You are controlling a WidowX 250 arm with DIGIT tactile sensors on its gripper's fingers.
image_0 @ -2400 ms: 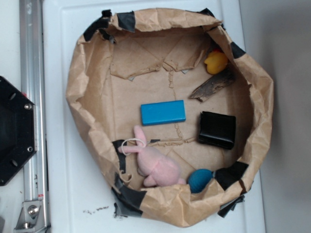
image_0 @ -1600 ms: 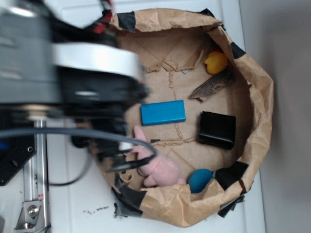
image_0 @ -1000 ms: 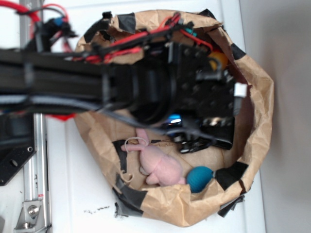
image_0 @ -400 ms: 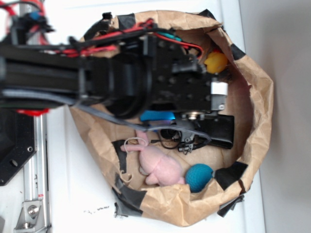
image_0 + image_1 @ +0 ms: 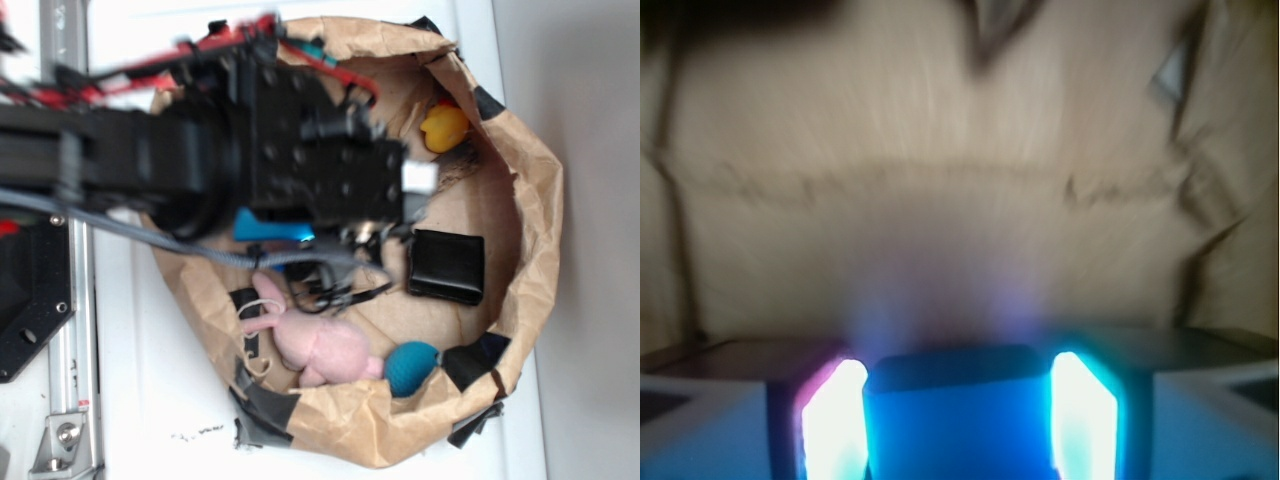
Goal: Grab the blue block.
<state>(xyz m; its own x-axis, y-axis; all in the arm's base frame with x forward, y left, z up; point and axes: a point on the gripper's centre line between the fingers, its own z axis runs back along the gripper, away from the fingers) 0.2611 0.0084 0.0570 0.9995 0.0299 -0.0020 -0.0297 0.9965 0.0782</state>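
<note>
Gripper [image 5: 960, 420] is clamped on the blue block [image 5: 958, 415]: wrist view shows a glowing finger [image 5: 835, 420] tight against each side of it, paper floor blurred beyond. In the exterior view only a strip of the blue block [image 5: 268, 227] shows under the black wrist housing, left of centre inside the paper bag nest [image 5: 535, 200]; the fingers themselves are hidden there.

Arm [image 5: 120, 170] reaches in horizontally from the left edge, over the nest's left rim, with red wires on top and a grey cable looping below. It covers most of the left and middle of the nest floor. Motion blur on the arm.

Other contents:
- black box [image 5: 447, 266] right of the gripper, near but apart
- pink plush bunny [image 5: 315, 340] against the near wall, just below the cable loop
- teal ball [image 5: 412, 367] near-right, right next to the bunny, against the wall
- yellow duck [image 5: 444, 128] far-right, up by the rim

Open floor is right of the gripper, between it and the right wall, plus the patch between the black box and the ball. Nest walls stand crumpled all round, black tape patches on the rim. Nest sits on the white table [image 5: 140, 400]; metal rail [image 5: 68, 330] runs along its left edge.
</note>
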